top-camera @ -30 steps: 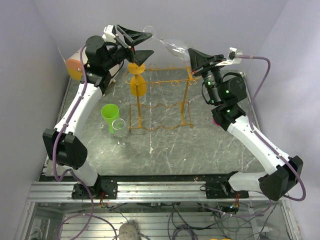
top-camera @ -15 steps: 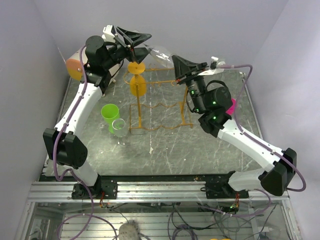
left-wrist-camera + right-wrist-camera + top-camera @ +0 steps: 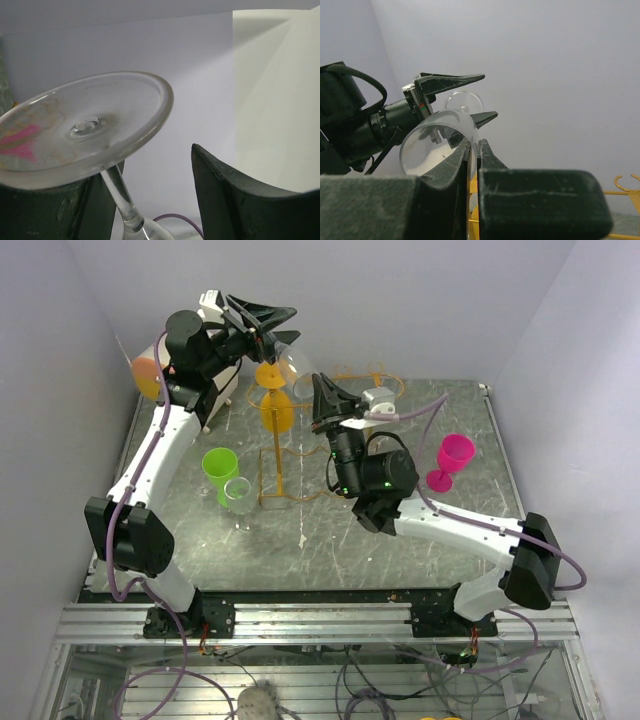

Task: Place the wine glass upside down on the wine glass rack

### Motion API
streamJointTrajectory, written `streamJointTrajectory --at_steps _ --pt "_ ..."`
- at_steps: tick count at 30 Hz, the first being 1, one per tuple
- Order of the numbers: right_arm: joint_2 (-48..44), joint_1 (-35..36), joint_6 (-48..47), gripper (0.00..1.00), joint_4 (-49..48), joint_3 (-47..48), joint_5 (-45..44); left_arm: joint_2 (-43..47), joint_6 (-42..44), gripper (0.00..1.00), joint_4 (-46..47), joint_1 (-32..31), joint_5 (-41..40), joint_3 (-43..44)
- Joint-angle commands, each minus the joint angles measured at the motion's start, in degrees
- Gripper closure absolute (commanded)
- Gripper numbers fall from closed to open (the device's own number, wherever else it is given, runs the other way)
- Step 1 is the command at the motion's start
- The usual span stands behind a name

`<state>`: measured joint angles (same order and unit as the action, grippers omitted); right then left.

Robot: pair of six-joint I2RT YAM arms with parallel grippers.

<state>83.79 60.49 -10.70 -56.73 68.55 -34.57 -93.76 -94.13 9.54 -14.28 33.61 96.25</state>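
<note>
Aloft, right fingers point(image 3: 445, 172) pinch the wine glass point(image 3: 432, 142) rim; left fingers point(image 3: 240, 200), not yet closed, straddle its stem.

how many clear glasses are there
2. The held clear glass is in the right gripper; the other clear glass sits beside the green glass. Arms may hide more.

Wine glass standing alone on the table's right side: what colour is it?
That glass is bright pink all over, clearest in the top external view.
</note>
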Motion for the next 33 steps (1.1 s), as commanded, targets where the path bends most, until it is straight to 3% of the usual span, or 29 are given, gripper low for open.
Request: streamJointTrajectory --at_steps 1,9,15,25,33 --pt "2.4 2.4 -12.1 1.00 -11.6 0.4 -4.2 1.4 -0.4 0.35 0.7 0.7 0.3 0.1" --pt "6.0 3.1 -20.5 1.00 -19.5 0.5 -5.0 3.2 -0.4 0.28 -1.5 1.6 1.8 -1.0" --pt "7.6 2.9 -21.5 1.00 -21.3 1.1 -3.5 4.4 -0.2 0.22 -0.9 2.2 2.5 -1.7" --pt "8.0 2.3 -21.2 1.00 -21.0 1.1 -3.1 4.8 -0.6 0.51 1.8 3.0 3.0 -2.6" --pt "9.2 1.8 -21.3 1.00 -21.5 1.6 -3.7 5.1 -0.6 0.48 1.6 3.1 3.2 -3.4"
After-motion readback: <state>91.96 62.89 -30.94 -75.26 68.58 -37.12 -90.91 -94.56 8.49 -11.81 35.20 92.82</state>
